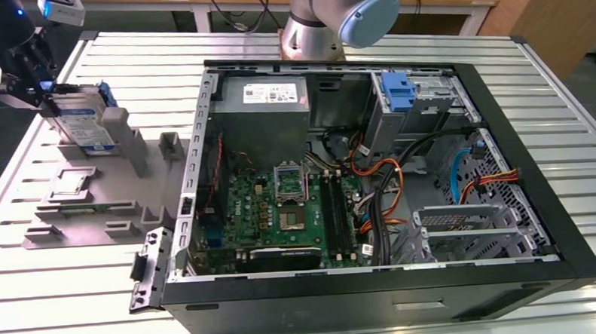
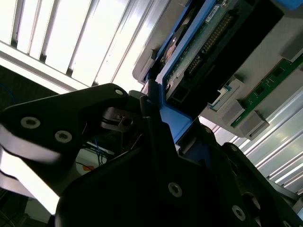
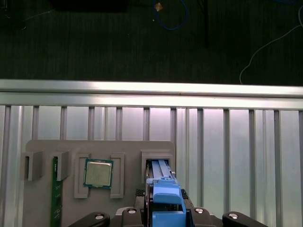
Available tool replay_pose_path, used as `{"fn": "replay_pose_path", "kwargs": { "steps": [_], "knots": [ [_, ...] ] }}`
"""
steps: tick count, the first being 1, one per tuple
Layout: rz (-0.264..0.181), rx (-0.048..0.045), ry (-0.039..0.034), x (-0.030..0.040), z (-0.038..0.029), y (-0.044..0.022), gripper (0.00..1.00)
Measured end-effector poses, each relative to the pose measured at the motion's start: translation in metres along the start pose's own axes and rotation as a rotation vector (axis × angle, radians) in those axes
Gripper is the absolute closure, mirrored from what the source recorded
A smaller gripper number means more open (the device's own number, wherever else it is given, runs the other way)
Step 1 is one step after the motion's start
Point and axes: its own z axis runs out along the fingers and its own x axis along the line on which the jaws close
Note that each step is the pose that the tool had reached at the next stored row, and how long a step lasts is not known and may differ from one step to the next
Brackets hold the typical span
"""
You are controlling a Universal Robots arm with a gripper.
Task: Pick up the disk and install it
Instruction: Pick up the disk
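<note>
While upright (blue-framed), the disk [image 1: 82, 120] sits clamped in the tool [image 3: 165, 213].

Glare whitens the slatted table [image 2: 71, 33] in the second wrist view

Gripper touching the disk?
Touching. The second wrist view shows the gripper closed on the disk, its fingers pressed against the blue carrier with no gap.
</note>
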Motion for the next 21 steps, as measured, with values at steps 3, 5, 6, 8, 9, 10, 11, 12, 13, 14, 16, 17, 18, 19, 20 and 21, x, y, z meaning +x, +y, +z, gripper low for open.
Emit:
{"fn": "replay_pose_path", "kwargs": {
  "steps": [3,5,6,8,9,10,11,12,13,14,16,17,18,19,20,21],
  "knots": [
    [0.000,0.0000,0.0000,0.0000,0.0000,0.0000,0.63],
    [0.000,0.0000,0.0001,0.0000,0.0000,0.0000,0.63],
    [0.000,0.0000,0.0002,0.0000,0.0000,0.0000,0.63],
    [0.000,0.0000,0.0002,0.0000,0.0000,0.0000,0.63],
    [0.000,0.0000,0.0002,0.0000,0.0000,0.0000,0.63],
    [0.000,0.0000,0.0002,0.0000,0.0000,0.0000,0.63],
    [0.000,0.0000,0.0002,0.0000,0.0000,0.0000,0.63],
    [0.000,0.0000,0.0002,0.0000,-0.0001,0.0000,0.63],
    [0.000,0.0001,0.0002,-0.0001,-0.0003,0.0000,0.63],
    [0.000,0.0001,0.0002,-0.0001,-0.0008,0.0000,0.63],
    [0.000,0.0000,0.0002,-0.0002,-0.0025,0.0001,0.63],
    [0.000,0.0001,0.0002,-0.0002,-0.0035,0.0001,0.63],
    [0.000,0.0000,0.0002,-0.0003,-0.0044,0.0001,0.63],
    [0.000,0.0000,0.0002,-0.0003,-0.0055,0.0002,0.63],
    [0.000,0.0000,0.0002,-0.0004,-0.0063,0.0002,0.63],
    [0.000,0.0003,0.0001,-0.0004,-0.0062,0.0002,0.63]
  ]
}}
